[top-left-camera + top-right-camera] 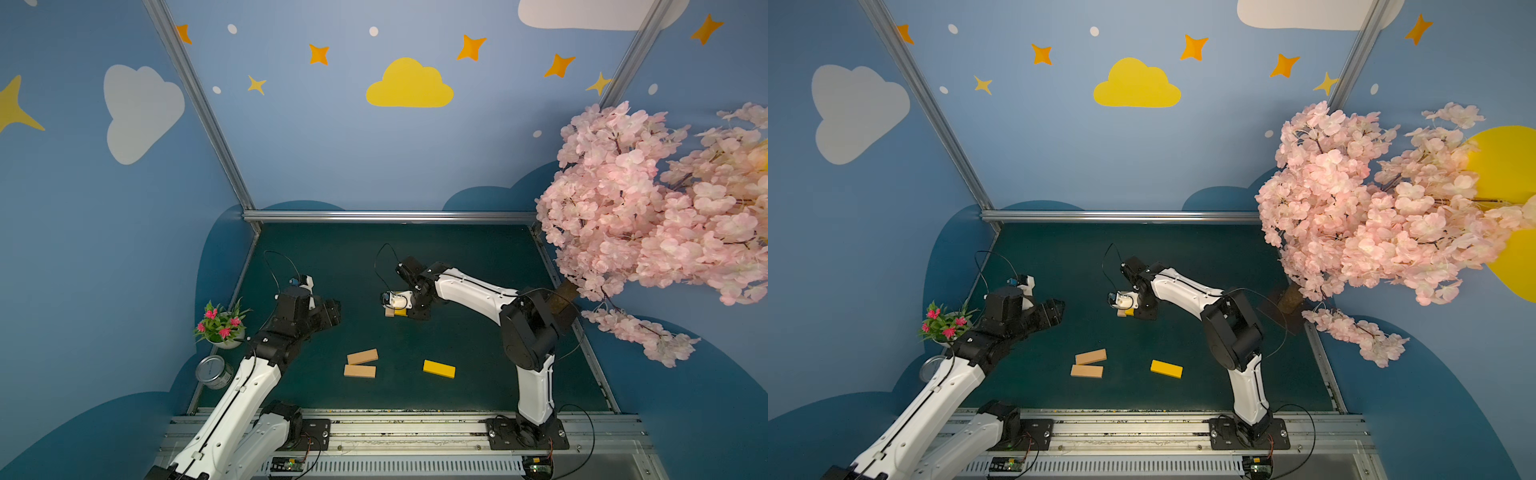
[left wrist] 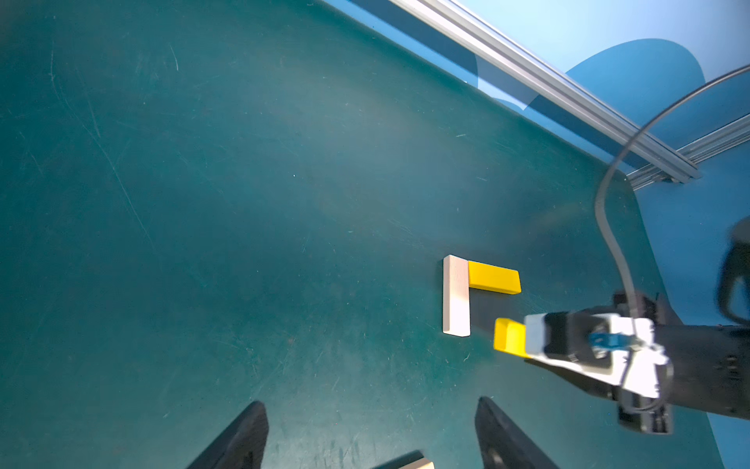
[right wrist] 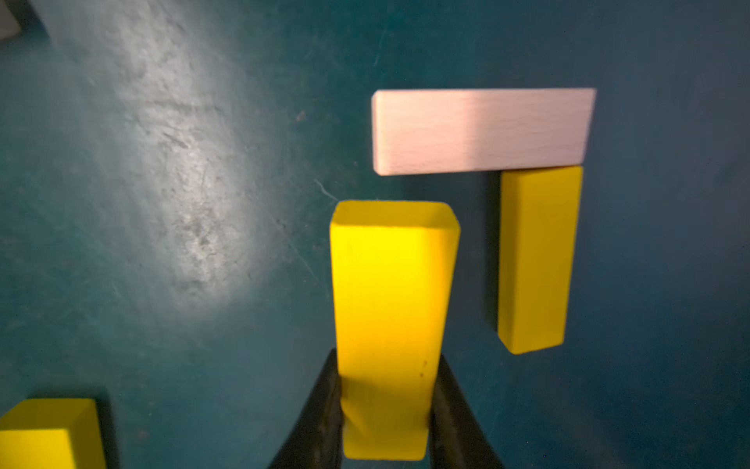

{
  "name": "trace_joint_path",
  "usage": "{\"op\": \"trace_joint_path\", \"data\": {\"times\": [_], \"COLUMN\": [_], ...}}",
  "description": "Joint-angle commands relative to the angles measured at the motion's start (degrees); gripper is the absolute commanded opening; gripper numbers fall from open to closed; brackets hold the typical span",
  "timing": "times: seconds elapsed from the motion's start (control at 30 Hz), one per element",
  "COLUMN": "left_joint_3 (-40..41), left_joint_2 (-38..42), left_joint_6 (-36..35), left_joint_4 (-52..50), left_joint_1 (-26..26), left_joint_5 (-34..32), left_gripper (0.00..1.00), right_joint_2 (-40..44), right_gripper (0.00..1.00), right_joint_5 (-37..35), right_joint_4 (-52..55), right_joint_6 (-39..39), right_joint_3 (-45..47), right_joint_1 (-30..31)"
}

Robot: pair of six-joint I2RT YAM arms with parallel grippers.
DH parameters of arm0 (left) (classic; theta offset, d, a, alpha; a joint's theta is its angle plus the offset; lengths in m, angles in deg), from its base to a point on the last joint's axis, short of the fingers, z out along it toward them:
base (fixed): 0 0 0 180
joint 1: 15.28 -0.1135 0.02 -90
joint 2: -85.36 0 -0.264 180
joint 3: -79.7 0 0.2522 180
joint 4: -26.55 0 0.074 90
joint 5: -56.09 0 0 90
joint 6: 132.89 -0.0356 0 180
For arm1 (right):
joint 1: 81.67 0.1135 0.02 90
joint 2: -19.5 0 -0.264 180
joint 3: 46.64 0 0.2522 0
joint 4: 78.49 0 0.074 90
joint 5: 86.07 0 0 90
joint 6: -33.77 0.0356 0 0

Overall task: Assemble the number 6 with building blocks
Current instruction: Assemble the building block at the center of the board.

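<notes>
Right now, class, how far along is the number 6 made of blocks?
Done: one tan bar and one yellow bar lie joined in a corner. In hand: the right pincer grips a second yellow bar near the tan bar's free end, not yet joined. To do: two loose tan bars and a third yellow bar wait nearer the robot; the left pincer is open and empty.

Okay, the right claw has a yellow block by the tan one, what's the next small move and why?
Probably ease the held block toward the tan bar until its end touches, then release. The right claw grips it parallel to the placed yellow bar, but a gap shows between it and the tan bar's free end.
</notes>
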Motion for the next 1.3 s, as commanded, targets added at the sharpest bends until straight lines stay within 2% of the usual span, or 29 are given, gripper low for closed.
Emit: {"op": "trace_joint_path", "data": {"times": [0.0,1.27], "left_joint_3": [0.69,1.90], "left_joint_2": [0.70,1.46], "left_joint_6": [-1.04,-0.64], "left_joint_4": [-1.17,-1.02], "left_joint_1": [-0.26,-0.27], "left_joint_5": [-0.26,-1.15], "left_gripper": [0.81,0.82], "right_joint_2": [-1.19,-8.75], "right_gripper": [0.03,0.01], "right_joint_5": [-0.04,-0.16], "right_joint_4": [3.70,6.21], "right_joint_6": [-1.71,-2.39], "right_joint_3": [-1.43,-7.49], "right_joint_1": [0.52,0.60]}}
